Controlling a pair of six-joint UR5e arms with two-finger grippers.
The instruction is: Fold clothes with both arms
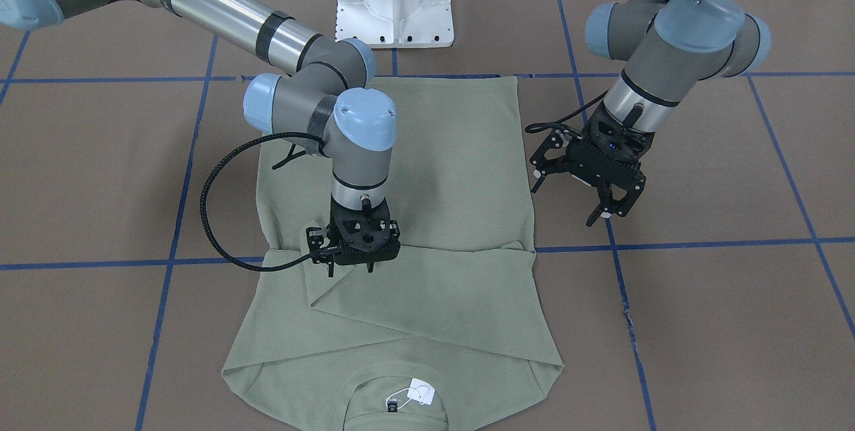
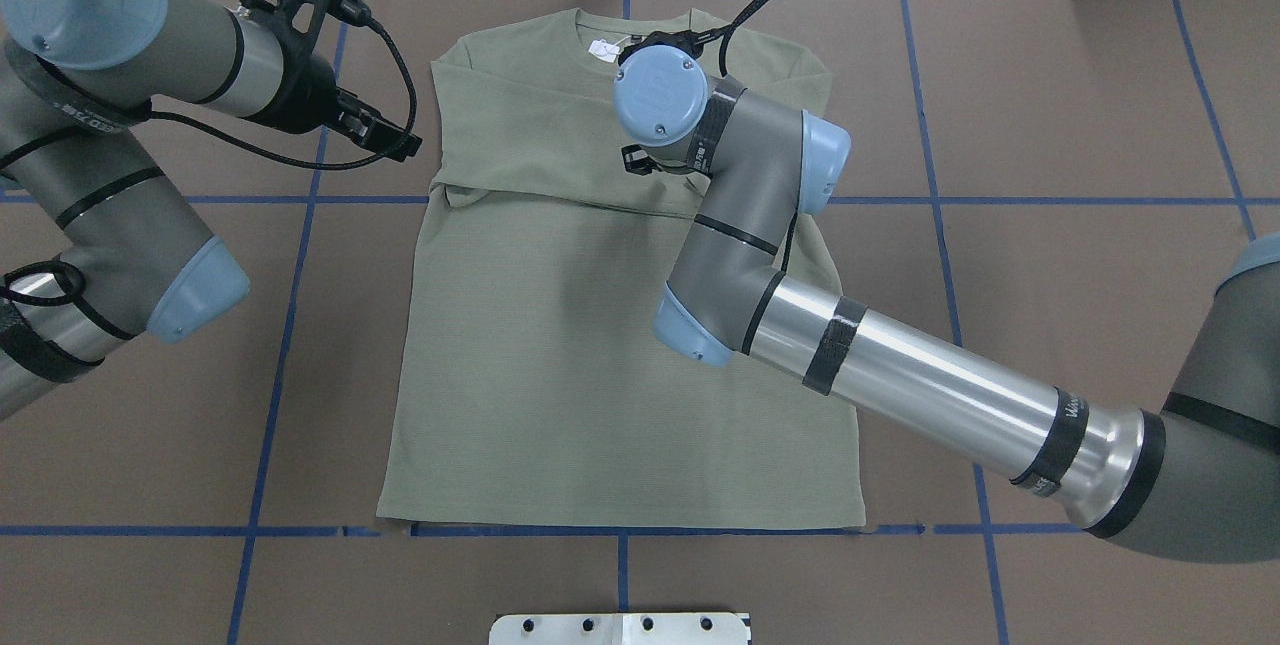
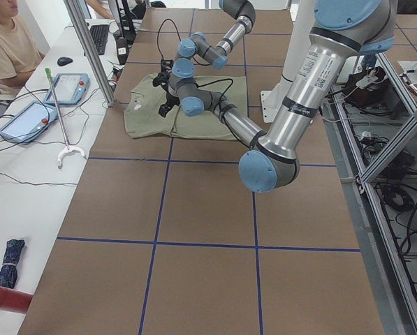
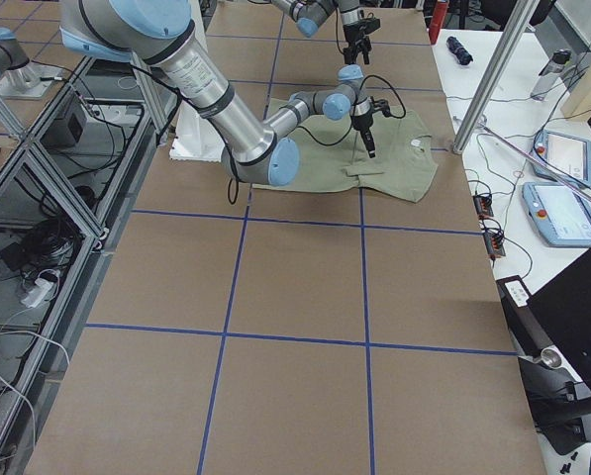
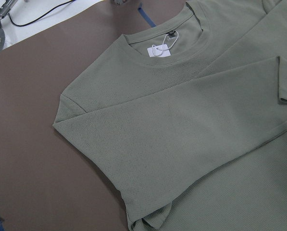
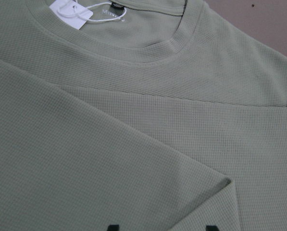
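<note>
The sage-green long-sleeved shirt (image 1: 461, 150) lies flat on the counter (image 1: 701, 324), between the two arms. Its long axis runs from the hem, nearest the robot, to the neckline, which points away from the robot. The white tag (image 1: 422, 391) marks that end. Both sleeves (image 1: 427, 284) lie folded crosswise over the chest, which we judge squares the body for a lengthwise fold. The right pincer (image 1: 352, 270) stands released, fingertips apart and low over the overlapped sleeve cloth, grasping nothing. The left pincer (image 1: 563, 206) hangs released just beside the shirt's edge, clear of the fabric, so we judge it leaves the fold undisturbed.
</note>
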